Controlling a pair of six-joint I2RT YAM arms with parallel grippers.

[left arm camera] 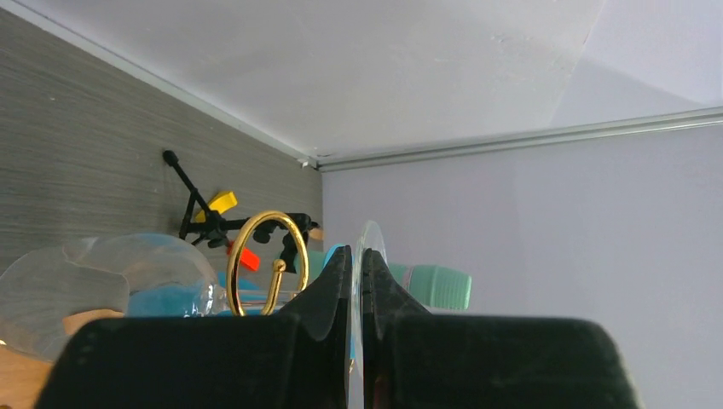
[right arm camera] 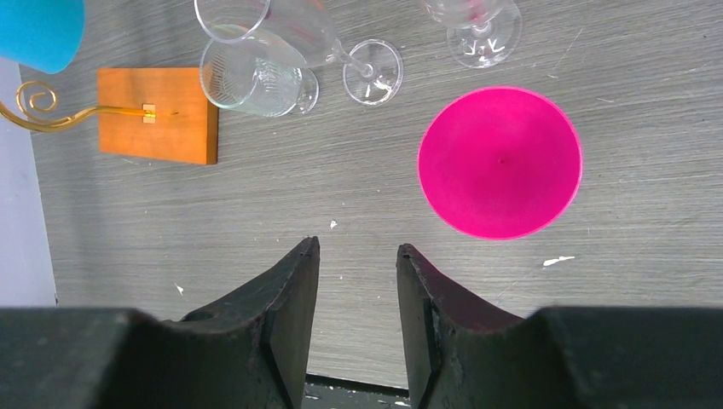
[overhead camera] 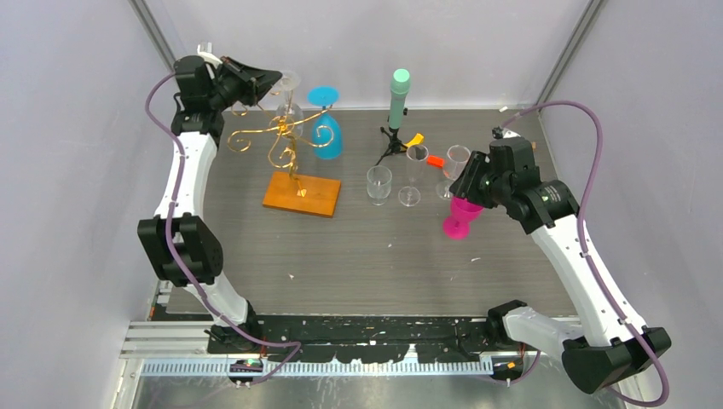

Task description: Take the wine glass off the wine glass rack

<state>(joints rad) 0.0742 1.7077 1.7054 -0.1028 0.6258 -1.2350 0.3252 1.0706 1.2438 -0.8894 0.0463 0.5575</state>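
The gold wire wine glass rack [overhead camera: 286,141] stands on its orange-brown wooden base [overhead camera: 301,194] at the back left. A clear wine glass [overhead camera: 290,109] hangs upside down at its top, and a blue wine glass [overhead camera: 326,132] hangs on its right arm. My left gripper [overhead camera: 271,81] is at the rack's top, shut on the clear glass's round foot [left arm camera: 369,243]. The left wrist view shows the left gripper [left arm camera: 357,254], the clear bowl [left arm camera: 111,281] and a gold ring [left arm camera: 268,256] of the rack. My right gripper [overhead camera: 465,186] [right arm camera: 356,249] is open and empty above the table, next to a pink glass [right arm camera: 500,162].
A mint-green cylinder [overhead camera: 399,98] on a black tripod stands at the back centre. Three clear glasses [overhead camera: 378,183] [overhead camera: 413,175] [overhead camera: 456,166] stand right of the rack. The pink glass [overhead camera: 460,217] stands under my right wrist. Small orange and yellow bits [overhead camera: 415,139] lie near the tripod. Walls enclose the table on three sides.
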